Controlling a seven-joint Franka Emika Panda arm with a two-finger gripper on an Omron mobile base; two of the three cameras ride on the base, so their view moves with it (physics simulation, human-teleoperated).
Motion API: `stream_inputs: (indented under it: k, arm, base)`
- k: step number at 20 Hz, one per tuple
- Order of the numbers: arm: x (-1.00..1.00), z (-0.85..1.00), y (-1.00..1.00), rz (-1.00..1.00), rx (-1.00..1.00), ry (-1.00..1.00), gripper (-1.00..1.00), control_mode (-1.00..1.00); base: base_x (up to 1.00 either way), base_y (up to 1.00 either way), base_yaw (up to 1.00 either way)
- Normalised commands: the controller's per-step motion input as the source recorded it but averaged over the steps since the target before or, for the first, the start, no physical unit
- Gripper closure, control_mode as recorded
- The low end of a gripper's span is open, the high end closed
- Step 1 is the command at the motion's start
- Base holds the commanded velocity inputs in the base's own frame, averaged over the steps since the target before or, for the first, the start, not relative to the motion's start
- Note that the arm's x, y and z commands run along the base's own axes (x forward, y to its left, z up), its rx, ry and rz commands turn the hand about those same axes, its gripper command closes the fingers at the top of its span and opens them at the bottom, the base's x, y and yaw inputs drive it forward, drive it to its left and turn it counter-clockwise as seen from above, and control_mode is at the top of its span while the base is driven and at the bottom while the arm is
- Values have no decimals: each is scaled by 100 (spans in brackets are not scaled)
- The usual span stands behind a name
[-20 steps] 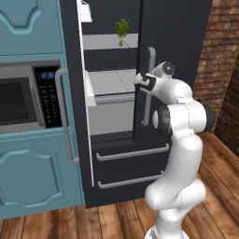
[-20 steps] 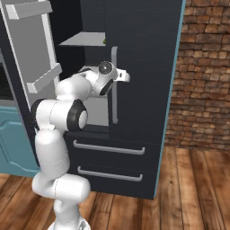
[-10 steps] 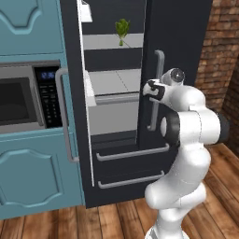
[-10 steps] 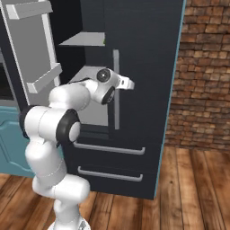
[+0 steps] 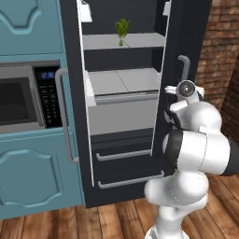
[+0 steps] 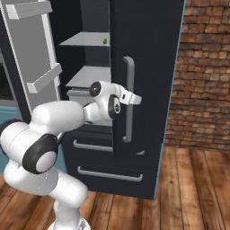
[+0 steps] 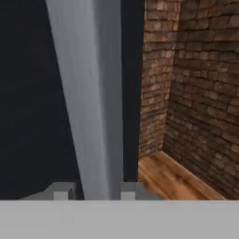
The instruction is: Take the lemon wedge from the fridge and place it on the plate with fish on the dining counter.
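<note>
Right door of the fridge has swung further out in the last second. Its long grey handle sits more to the right in both base views, and more of the pale shelves shows. My jaws have drawn in from wide to narrow, one tip either side of the bar. I cannot tell whether they pinch it yet. Lemon wedge not made out for certain. A small green leafy thing stands on the upper shelf, and a yellowish speck shows there from the right. Judgement: opening step is nearly done, the reach inside comes next, the wedge not yet touched.
</note>
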Motion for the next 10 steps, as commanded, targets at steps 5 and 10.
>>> stream_inputs:
  k: [5, 10]
  arm:
    - [-100, 81, -100, -33, 5, -12, 100, -100]
    - [-100, 46, -8, -11, 1, -13, -100, -100]
  base:
    - [0, 0, 0]
    - [0, 0, 0]
